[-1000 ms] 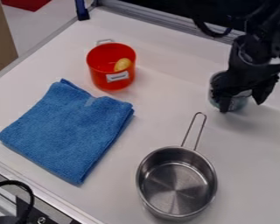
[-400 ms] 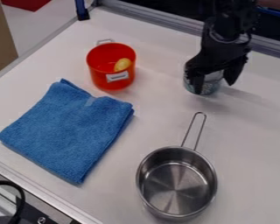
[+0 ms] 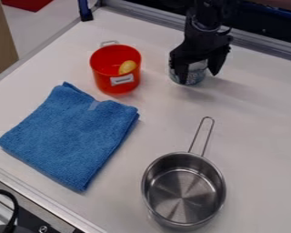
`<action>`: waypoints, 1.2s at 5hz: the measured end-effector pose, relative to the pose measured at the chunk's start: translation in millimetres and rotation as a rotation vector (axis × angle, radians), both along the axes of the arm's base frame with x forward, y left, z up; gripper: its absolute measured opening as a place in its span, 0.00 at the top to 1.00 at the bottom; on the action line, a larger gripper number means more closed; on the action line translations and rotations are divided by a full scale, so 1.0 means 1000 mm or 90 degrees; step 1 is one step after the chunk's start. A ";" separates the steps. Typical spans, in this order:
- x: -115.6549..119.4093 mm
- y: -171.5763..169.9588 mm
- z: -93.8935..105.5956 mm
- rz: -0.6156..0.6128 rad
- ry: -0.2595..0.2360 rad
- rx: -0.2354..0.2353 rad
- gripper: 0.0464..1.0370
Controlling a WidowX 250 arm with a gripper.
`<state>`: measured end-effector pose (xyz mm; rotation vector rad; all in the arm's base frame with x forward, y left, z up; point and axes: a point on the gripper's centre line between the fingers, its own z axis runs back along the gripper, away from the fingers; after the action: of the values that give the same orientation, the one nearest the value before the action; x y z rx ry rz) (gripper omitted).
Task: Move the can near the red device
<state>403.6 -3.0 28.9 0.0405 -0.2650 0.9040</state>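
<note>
My black gripper is at the upper right of the middle, pointing down, with one finger on each side of the can and shut on it. The fingers and palm cover the can's top and part of its sides; its lower part looks greyish and patterned. To its left stands the red pot, with a white label, a pale handle and a yellow object inside. A narrow strip of table separates pot and can. I cannot tell whether the can touches the table.
A folded blue cloth lies at the left, below the red pot. A steel saucepan stands at the lower middle, its wire handle pointing up towards the can. A metal rail runs along the back edge.
My gripper and the can have moved together leftwards and a little towards the back, from the right side to close beside the red pot. The pot, cloth and saucepan have stayed put.
</note>
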 end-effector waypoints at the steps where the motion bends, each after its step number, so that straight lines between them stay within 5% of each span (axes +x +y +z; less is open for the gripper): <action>1: 0.005 0.019 0.003 0.010 -0.002 0.014 0.04; 3: 0.002 0.033 0.004 0.027 0.012 -0.001 0.04; 6: -0.008 -0.046 0.031 -0.188 -0.002 -0.013 0.04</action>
<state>395.6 -48.6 59.7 -0.0179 -0.2568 0.6138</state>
